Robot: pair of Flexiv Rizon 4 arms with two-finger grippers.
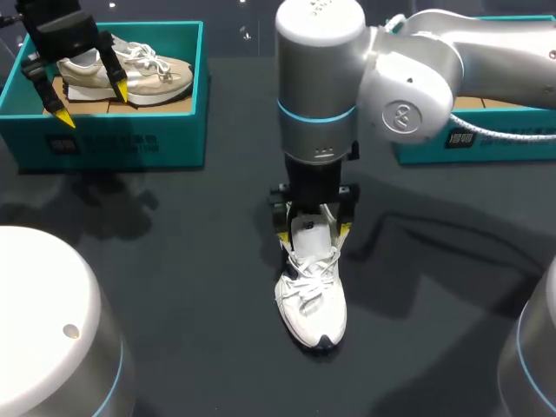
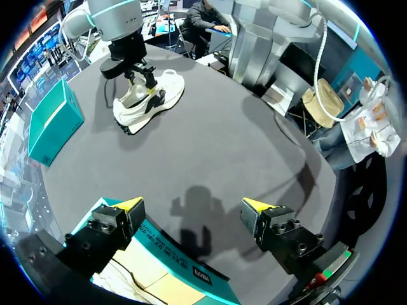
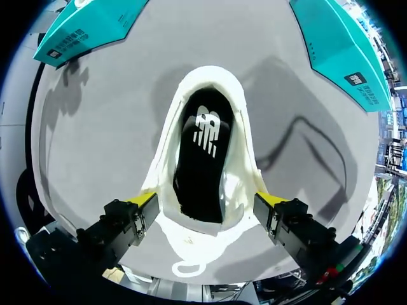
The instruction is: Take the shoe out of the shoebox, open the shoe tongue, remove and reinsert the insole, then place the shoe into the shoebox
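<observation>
Head view: shows a white shoe (image 1: 311,300) upright on the dark surface (image 1: 191,287) near the middle, toe toward the near edge. Finds the right tool (image 1: 314,233) straight above the shoe's heel end, fingers spread, one yellow tip on each side of the collar; cannot tell whether either tip touches. Places the left tool (image 1: 92,104) at the far left, open and holding nothing, over the front wall of a teal shoebox (image 1: 174,130) with a beige shoe (image 1: 148,74) inside. Catches a second teal shoebox (image 1: 495,143) at the far right, partly behind the right arm.

Left wrist view: looks past wide-apart, empty yellow tips onto the near shoebox's rim beneath and bare surface ahead. Puts the white shoe well ahead, with the right tool on top of it.

Right wrist view: looks down into the shoe's mouth, onto a black insole (image 3: 200,152) lying inside. Sets the spread yellow tips just beside the collar's two flanks.
</observation>
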